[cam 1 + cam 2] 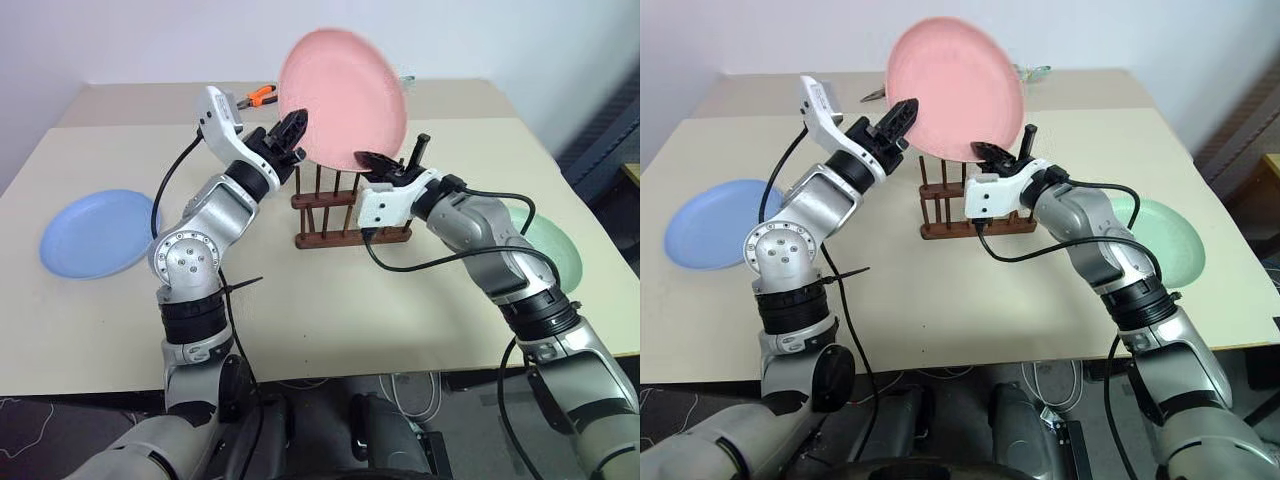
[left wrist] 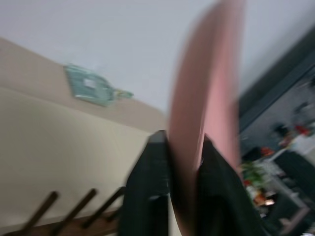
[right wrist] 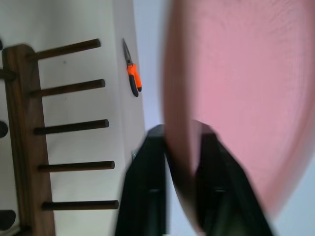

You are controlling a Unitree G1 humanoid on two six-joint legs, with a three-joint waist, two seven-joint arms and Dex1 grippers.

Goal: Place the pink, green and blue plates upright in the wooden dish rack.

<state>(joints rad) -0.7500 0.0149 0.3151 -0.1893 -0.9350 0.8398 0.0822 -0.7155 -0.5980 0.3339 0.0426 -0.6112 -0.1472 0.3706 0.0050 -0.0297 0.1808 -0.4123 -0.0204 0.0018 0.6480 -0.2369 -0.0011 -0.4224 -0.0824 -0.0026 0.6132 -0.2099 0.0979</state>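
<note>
The pink plate (image 1: pixel 343 98) is held upright in the air above the wooden dish rack (image 1: pixel 345 212), which stands near the middle of the beige table (image 1: pixel 330 300). The right gripper (image 1: pixel 378 162) is clamped on the plate's lower rim, one black finger on each face. The left gripper (image 1: pixel 288 134) meets the plate's left rim, its fingers straddling the edge; whether they press on it cannot be told. The blue plate (image 1: pixel 98 233) lies flat at the table's left side, and the green plate (image 1: pixel 555 245) lies flat at the right, partly behind the right arm. Orange-handled pliers (image 1: pixel 256 97) rest at the far side, left of the pink plate.
</note>
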